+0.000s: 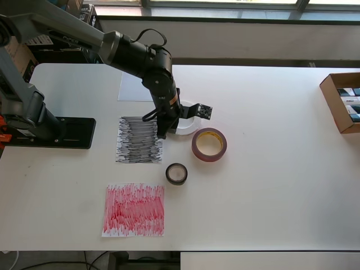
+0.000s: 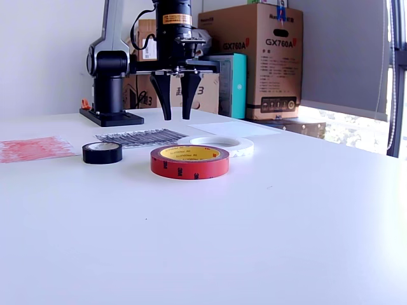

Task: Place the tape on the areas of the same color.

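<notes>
The white tape roll (image 1: 190, 122) (image 2: 216, 145) lies flat on the table, partly hidden by my gripper in the overhead view. The maroon roll (image 1: 208, 144) (image 2: 189, 161) with a yellowish core lies just beside it. The small black roll (image 1: 176, 174) (image 2: 102, 152) lies to the right of the black-scribble sheet (image 1: 139, 139) (image 2: 143, 136) and the red-scribble sheet (image 1: 134, 209) (image 2: 35, 148) in the overhead view. The plain white sheet (image 1: 134, 87) (image 2: 232, 129) lies partly under the arm. My gripper (image 1: 169, 128) (image 2: 176, 114) is open and empty. It points down above the table, between the black-scribble sheet and the white roll.
The arm's black base (image 1: 53, 132) (image 2: 111, 114) stands at the overhead view's left. An open cardboard box (image 1: 341, 101) sits at the table's right edge in that view. Cardboard boxes (image 2: 251, 60) stand behind the table in the exterior view.
</notes>
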`<state>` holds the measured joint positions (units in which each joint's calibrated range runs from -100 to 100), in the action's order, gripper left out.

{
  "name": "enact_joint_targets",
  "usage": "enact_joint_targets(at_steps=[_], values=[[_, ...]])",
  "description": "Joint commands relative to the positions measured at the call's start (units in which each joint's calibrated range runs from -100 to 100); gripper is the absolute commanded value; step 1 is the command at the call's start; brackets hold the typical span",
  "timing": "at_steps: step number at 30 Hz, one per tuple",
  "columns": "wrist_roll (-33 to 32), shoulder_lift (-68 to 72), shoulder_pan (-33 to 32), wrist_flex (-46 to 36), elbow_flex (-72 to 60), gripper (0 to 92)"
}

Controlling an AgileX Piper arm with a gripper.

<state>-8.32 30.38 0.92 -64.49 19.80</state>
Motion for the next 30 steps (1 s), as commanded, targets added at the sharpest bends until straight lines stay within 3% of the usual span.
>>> enact_joint_targets(at_steps=[1, 9, 30], values=[[-0.12, 0.02, -1.56, 1.49, 0.33, 45.3], [-0.04, 3.67, -2.43, 3.10, -0.31, 54.4], [-0.04, 3.86, -1.09, 3.10, -0.76, 54.5]])
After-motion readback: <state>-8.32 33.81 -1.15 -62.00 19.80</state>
